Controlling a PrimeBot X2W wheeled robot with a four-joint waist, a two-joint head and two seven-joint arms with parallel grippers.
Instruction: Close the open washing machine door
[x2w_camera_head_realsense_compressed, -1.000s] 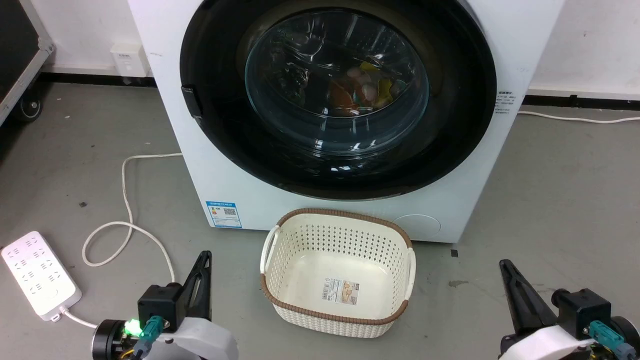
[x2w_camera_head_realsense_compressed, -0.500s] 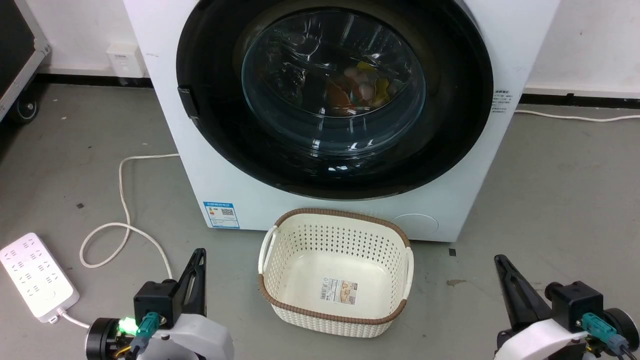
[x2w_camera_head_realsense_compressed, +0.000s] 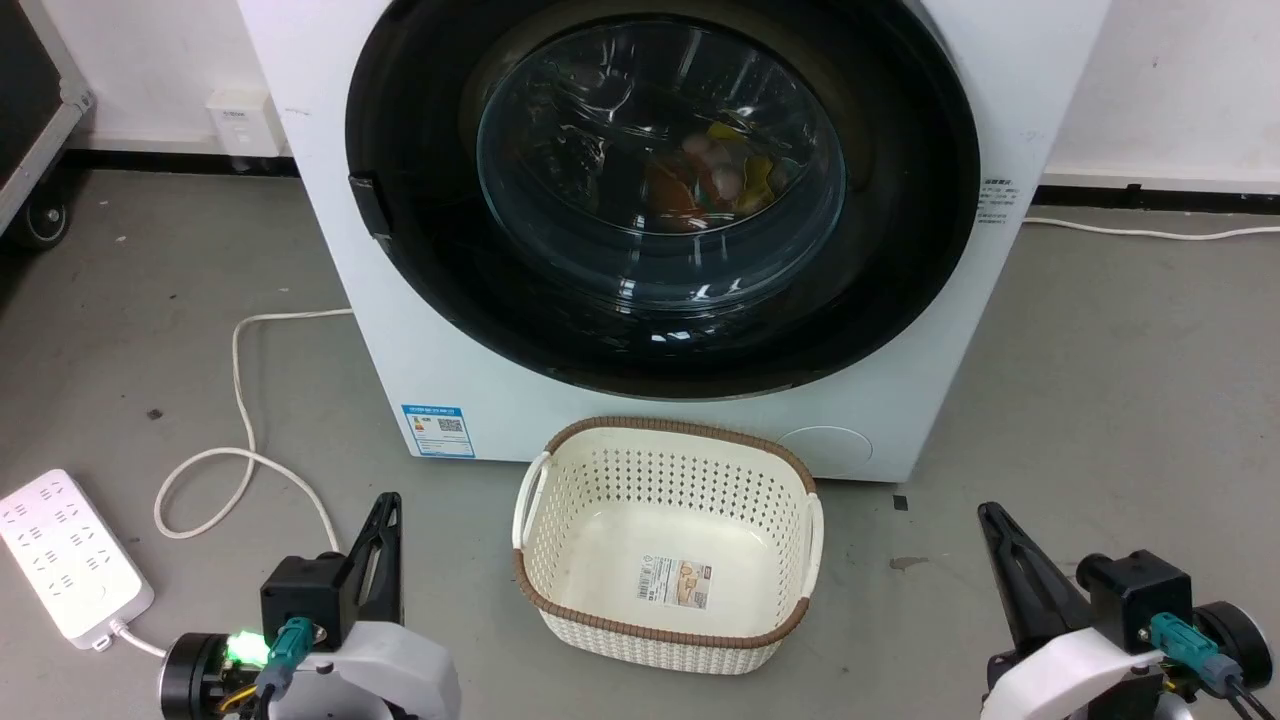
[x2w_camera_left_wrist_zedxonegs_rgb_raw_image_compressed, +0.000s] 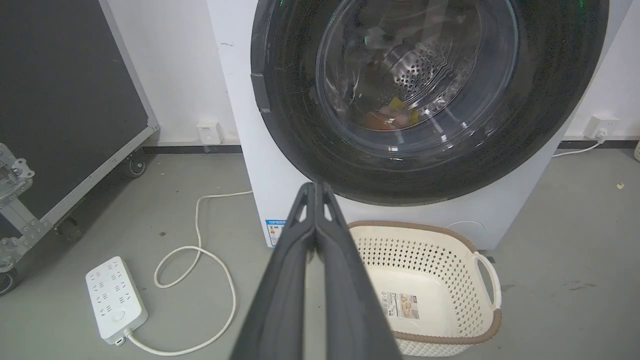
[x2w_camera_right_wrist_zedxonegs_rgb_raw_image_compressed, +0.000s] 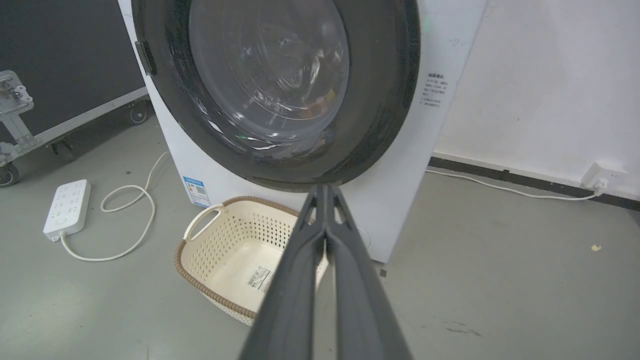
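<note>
Both left fingers (x2w_camera_left_wrist_zedxonegs_rgb_raw_image_compressed: 292, 270) and right fingers (x2w_camera_right_wrist_zedxonegs_rgb_raw_image_compressed: 302, 280) clenched empty, washing machine door (x2w_camera_head_realsense_compressed: 660, 185) well ahead.

The washing machine door (x2w_camera_head_realsense_compressed: 420, 250) is glossy black around clear glass. The washer body (x2w_camera_head_realsense_compressed: 450, 380) is white. The basket (x2w_camera_head_realsense_compressed: 660, 470) is cream with dotted perforations and a brown rim. The floor (x2w_camera_head_realsense_compressed: 1100, 400) is grey.

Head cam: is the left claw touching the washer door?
No: in the head view the left claw sits low over the floor beside the laundry basket, well apart from the washing machine door.
</note>
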